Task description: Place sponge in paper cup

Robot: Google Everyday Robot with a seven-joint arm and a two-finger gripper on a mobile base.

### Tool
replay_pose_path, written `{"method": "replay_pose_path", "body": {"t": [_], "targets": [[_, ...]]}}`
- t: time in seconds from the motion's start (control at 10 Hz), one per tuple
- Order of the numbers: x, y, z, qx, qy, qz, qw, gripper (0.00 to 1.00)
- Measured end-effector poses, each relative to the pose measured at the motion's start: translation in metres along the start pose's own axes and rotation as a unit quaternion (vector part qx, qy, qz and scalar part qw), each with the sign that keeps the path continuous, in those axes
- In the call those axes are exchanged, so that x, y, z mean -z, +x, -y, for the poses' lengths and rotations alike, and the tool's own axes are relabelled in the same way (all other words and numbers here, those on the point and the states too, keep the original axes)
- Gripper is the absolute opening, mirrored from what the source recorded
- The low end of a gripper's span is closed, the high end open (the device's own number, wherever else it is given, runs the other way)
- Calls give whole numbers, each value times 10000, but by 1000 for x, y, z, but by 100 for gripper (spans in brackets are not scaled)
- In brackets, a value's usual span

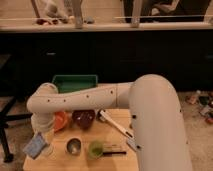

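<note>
My gripper (41, 138) hangs below the white wrist at the front left corner of the wooden table (115, 142). It is starting to open on the sponge (34, 145), a small blue-grey pad held tilted just above the table's left edge. The paper cup (49, 149) shows only as a pale white shape directly right of the sponge, mostly hidden by the wrist. The sponge is beside the cup, not inside it.
A small metal cup (74, 146) and a green cup (95, 148) stand to the right of the gripper. An orange bowl (61, 120) and a dark red bowl (83, 119) sit behind them. A green tray (75, 82) is at the back, and a white utensil (116, 126) lies at mid-table.
</note>
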Motion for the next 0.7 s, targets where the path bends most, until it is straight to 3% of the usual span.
{"method": "replay_pose_path", "body": {"t": [0.5, 0.7], "targets": [[0, 0, 0, -2, -2, 3, 10000, 75], [0, 0, 0, -2, -2, 3, 10000, 80]]}}
